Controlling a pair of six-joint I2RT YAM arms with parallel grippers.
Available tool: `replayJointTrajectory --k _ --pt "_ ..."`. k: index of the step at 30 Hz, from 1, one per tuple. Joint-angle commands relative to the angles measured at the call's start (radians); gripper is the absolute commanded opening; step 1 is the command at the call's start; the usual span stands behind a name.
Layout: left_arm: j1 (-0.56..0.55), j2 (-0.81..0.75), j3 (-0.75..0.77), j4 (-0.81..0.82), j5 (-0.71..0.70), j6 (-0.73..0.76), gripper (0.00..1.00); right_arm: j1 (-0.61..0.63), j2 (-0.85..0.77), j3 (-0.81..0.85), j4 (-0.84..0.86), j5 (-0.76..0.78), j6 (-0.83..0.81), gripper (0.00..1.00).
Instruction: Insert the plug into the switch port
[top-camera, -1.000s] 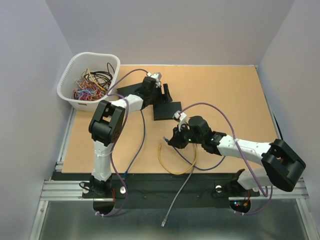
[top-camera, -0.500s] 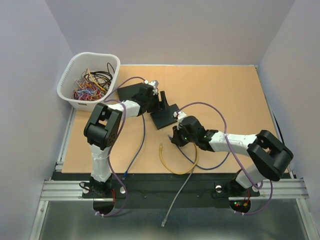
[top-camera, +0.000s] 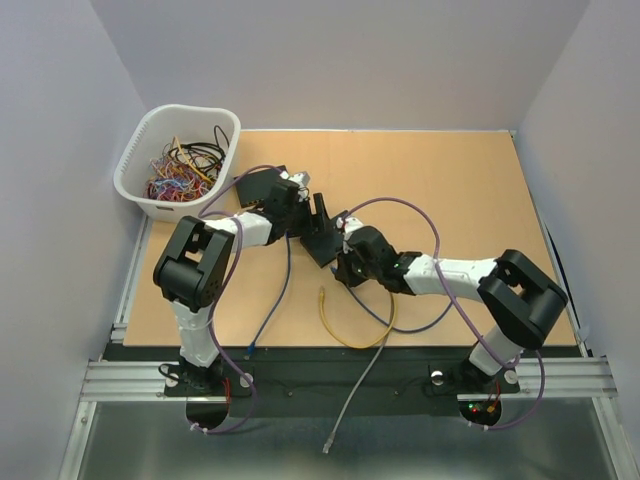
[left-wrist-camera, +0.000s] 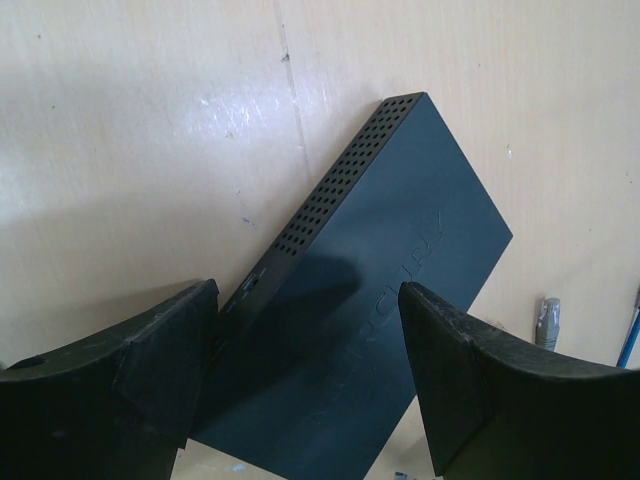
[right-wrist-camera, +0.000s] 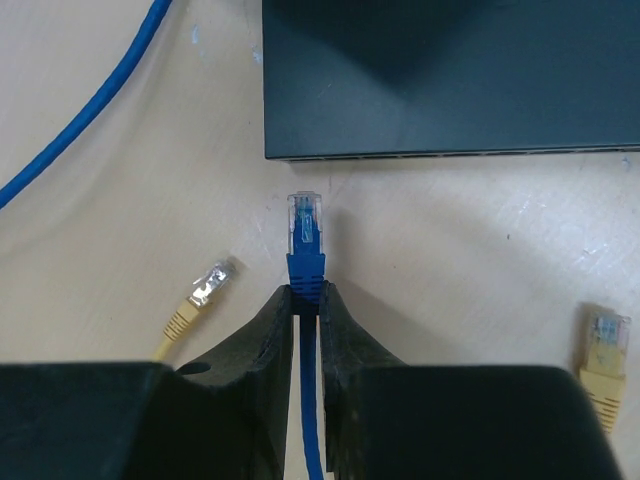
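One white basket (top-camera: 165, 208) of tangled wires stands well to the left of the nearer of two black switches (top-camera: 322, 240), at the far left corner of the tabletop (top-camera: 450, 180). Two arms reach the switch, one from each side.

The left fingers (left-wrist-camera: 130, 370) are spread wide, one on either side of the switch's near end. Its perforated side wall runs up from beside the left one. Whether they press on its sides I cannot tell. Raised lettering runs along the switch's lid in the left wrist view, too faint to read.

Just right of the switch in the top view, the right fingers (right-wrist-camera: 265, 350) are narrow, pinched on the blue boot of the one blue plug (right-wrist-camera: 305, 230). Its clear tip sticks out past the fingertips and points straight at the switch's long front face. It is near that face but apart from it, with a strip of bare tabletop between, so the plug is not yet in a port. The ports cannot be made out on that thin edge.

Two yellow plugs lie on the tabletop on the same side of the switch. One (right-wrist-camera: 207, 285) is tilted just left of the blue plug, and the other (right-wrist-camera: 605, 340) lies well off to its right. One yellow cable (top-camera: 335, 335) curls in a loop on the switch's near side. A blue cable (right-wrist-camera: 100, 100) runs past the switch's left corner. One grey cable (top-camera: 355, 385) hangs over the tabletop's near edge, well apart from the switch.
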Motion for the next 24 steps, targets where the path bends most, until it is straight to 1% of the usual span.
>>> replayJointTrajectory --k 1,10,24 --pt "0.000 -0.057 -0.038 0.006 0.015 -0.005 0.84 0.023 0.041 0.064 -0.014 0.075 0.008 0.00" --pt "0.000 -0.069 -0.063 0.012 0.018 0.001 0.84 0.026 0.078 0.118 -0.058 0.152 0.022 0.00" --pt "0.001 -0.090 -0.080 0.016 0.029 0.006 0.84 0.028 0.131 0.173 -0.075 0.167 0.039 0.00"
